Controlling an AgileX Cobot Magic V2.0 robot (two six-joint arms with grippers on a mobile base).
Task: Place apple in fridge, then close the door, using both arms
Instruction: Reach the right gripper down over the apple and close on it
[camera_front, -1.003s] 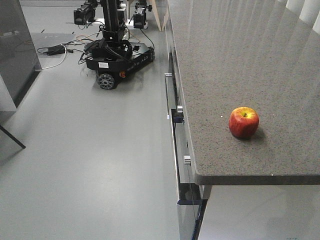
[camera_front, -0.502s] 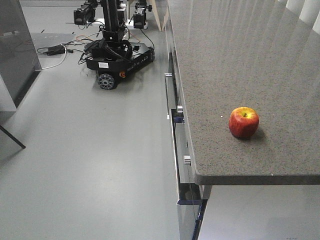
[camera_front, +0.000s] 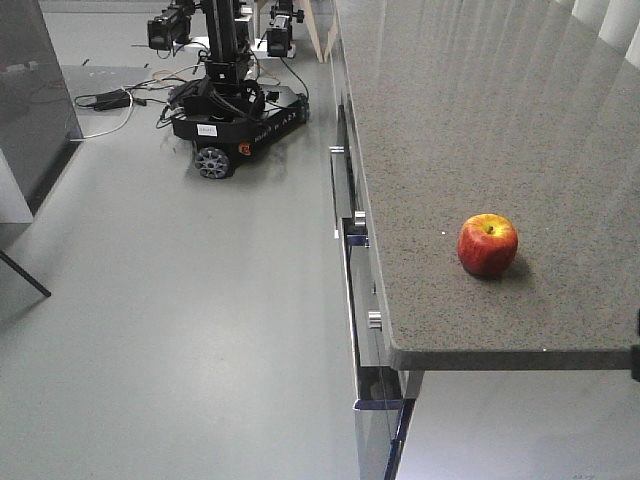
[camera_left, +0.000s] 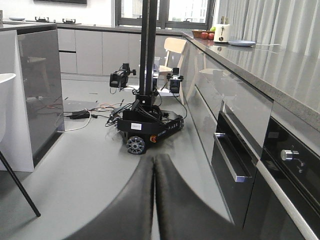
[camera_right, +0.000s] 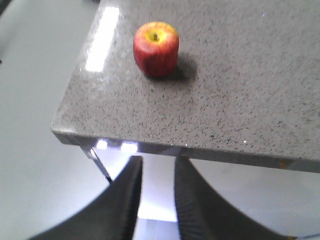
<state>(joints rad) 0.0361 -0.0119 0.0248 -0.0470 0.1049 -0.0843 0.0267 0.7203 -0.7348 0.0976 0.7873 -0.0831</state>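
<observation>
Hanging just off the near corner of the counter (camera_right: 240, 100), the right gripper (camera_right: 157, 165) has its two dark fingers (camera_right: 127, 200) parted a little with nothing between them, and the speckled grey edge sits directly ahead of the tips in the lower middle of the wrist view. Beyond that edge, toward the upper middle of the same view, the apple (camera_right: 156, 47) stands upright on the stone, well apart from the claw and touched by nothing. The left gripper (camera_left: 154, 162) is pressed shut on empty air, its fingers meeting in a thin seam at the bottom centre of its own view and pointing down the kitchen aisle toward another wheeled robot (camera_left: 145, 125) parked on the floor. From the front view the apple (camera_front: 488, 243) lies at middle right, close to the counter's front end. By my reckoning nothing of the job is done yet: the fruit has to be grasped, carried to the fridge, set inside, and the door shut (I cannot pick out the fridge or its door with any certainty from where these views look). The apple itself is round and glossy, deep red down its sides with a yellow-orange crown around the stem dimple, casting a soft shadow to its right.
</observation>
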